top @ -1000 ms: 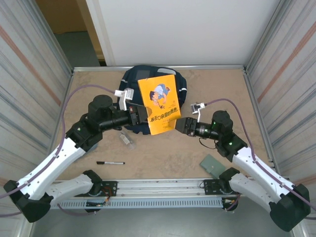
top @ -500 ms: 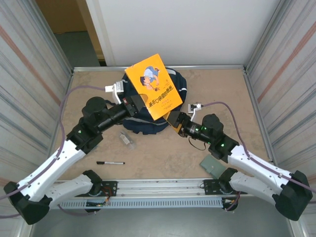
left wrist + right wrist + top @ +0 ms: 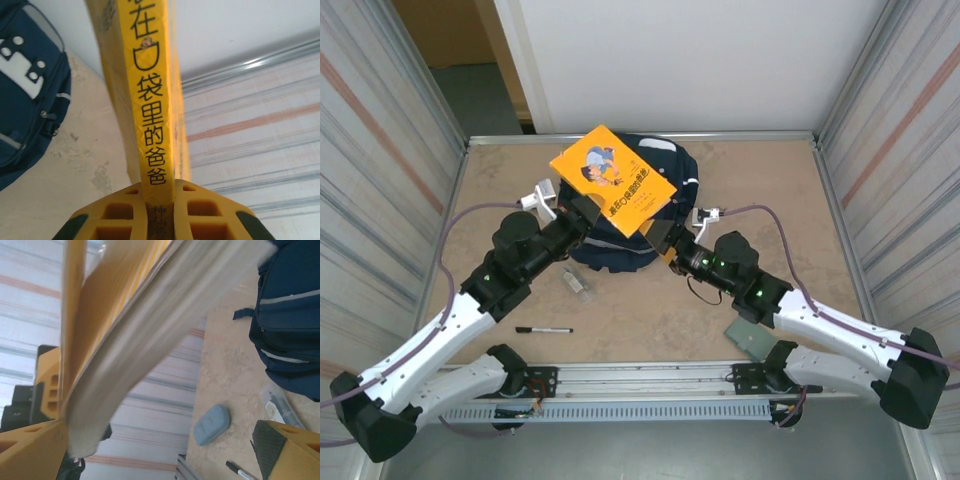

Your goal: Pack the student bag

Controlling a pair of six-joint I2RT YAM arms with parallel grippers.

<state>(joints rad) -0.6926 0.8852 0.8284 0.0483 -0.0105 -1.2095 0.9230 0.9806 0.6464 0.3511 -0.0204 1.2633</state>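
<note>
Top cam: student bag (image 3: 620,250) lay at far-centre of table (image 3: 790,190), against the back rail, navy w/ pale stripes. Left wrist cam showed its white dotted patch (image 3: 20,75) on the bag (image 3: 30,115), flat on the tabletop.

Yellow book (image 3: 612,178) was up in the air over the bag, tilted, cover facing up.

L gripper (image 3: 582,212): jaws clamped on the book's spine end; left wrist cam had both yellow fingers pinching the spine (image 3: 150,125) at the gripper (image 3: 160,197).

R gripper (image 3: 658,236): jaws wide apart, at the book's near-right corner. Right wrist cam: page edge (image 3: 150,330) ran btwn the fingers of the gripper (image 3: 155,450), close to one finger (image 3: 30,450); contact could not be told (blurred). Bag (image 3: 290,340) beyond, on the table.

Misc on table: black marker (image 3: 544,329), clear packet (image 3: 576,282), grey-green flat piece (image 3: 752,335) near R arm, blue-grey eraser-like lump (image 3: 211,424).
</note>
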